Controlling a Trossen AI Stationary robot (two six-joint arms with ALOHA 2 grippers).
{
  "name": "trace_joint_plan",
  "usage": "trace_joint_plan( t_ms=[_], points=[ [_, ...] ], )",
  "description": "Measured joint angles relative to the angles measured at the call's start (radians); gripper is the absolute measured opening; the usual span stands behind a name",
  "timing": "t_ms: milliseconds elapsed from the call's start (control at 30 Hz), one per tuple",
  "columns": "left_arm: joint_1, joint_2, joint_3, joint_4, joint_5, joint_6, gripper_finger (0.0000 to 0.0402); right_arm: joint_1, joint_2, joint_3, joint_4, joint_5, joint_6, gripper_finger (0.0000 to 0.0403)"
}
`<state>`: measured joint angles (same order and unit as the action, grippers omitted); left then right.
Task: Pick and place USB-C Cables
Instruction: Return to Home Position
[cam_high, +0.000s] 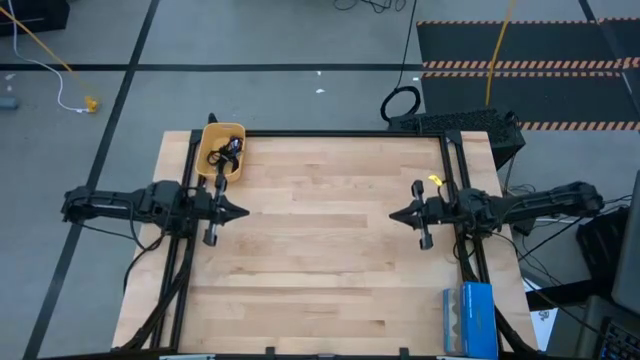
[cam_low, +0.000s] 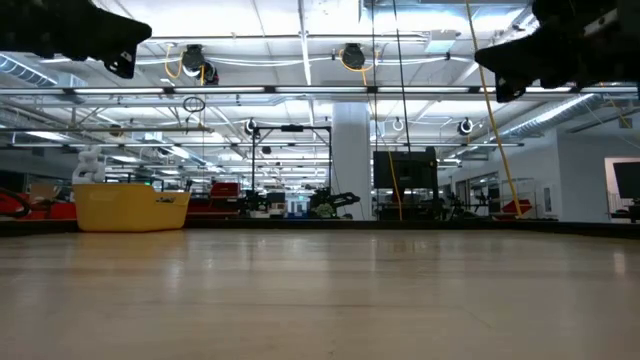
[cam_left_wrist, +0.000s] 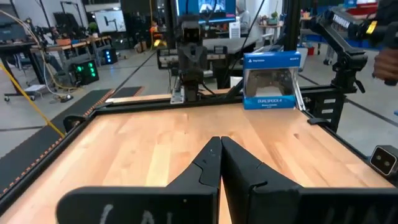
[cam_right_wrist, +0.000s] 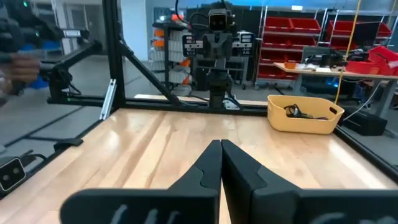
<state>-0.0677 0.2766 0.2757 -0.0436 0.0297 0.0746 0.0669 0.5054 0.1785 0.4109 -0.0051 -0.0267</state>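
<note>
Cables (cam_high: 229, 152) fill the corner yellow bin (cam_high: 208, 166); my left gripper (cam_high: 243, 212) and right gripper (cam_high: 393, 214), clenched empty, probably just need parking.

Table (cam_high: 320, 250) middle open for passage; yellow bin (cam_high: 221, 150), blue box (cam_high: 470, 318) block opposite corners.

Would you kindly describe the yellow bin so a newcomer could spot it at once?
Start at the pale wooden table, then go to its far left corner, by the left arm. The yellow plastic bin there alone holds dark tangled cables.
</note>
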Motion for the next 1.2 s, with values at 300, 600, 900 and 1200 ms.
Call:
trace_joint_plan(
  t_ms=[300,600,900,1200],
  points=[
    [0.0,-0.089,-0.073,-0.004,0.0,-0.016,0.0014,0.0,-0.039,-0.121,0.093,0.001,0.075,0.0],
    [0.001,-0.191,-0.17,-0.004,-0.003,-0.031,0.0012,0.0,-0.047,-0.159,0.094,-0.026,0.1,0.0],
    [0.002,-0.27,-0.266,0.061,-0.003,-0.052,0.0009,0.0,-0.049,-0.162,0.075,-0.05,0.086,0.0],
    [0.003,-0.271,-0.266,0.06,-0.004,-0.027,0.0006,0.0,-0.05,-0.163,0.06,-0.045,0.077,0.0]
  ],
)
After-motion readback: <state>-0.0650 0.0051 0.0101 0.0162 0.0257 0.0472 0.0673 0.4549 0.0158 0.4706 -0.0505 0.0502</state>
